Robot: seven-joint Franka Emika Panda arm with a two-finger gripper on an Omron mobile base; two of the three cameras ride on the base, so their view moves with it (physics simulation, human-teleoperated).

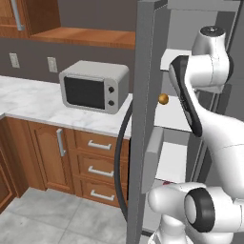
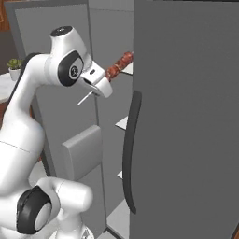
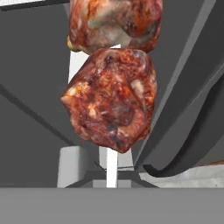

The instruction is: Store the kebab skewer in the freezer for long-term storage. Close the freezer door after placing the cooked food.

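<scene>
My gripper point(image 2: 103, 80) is shut on the kebab skewer point(image 2: 119, 65), holding its pale stick just below the reddish-brown meat chunks. The bare stick end pokes out down-left. The meat end points up into the open freezer point(image 2: 122, 124), level with an upper white shelf. In the hand view the kebab skewer point(image 3: 111, 100) hangs close in front of the camera, stick at the bottom. The freezer door point(image 1: 143, 95) stands open, edge-on, with a grey bin on its inner face. The freezer door point(image 2: 70, 116) lies behind my arm in the right base view.
A small orange-brown ball point(image 1: 163, 98) sits on a freezer shelf. The other grey door point(image 2: 186, 116) with a dark curved handle point(image 2: 130, 154) stays shut at the right. A grey microwave point(image 1: 94, 86) rests on the marble counter point(image 1: 28, 97) left of the open door.
</scene>
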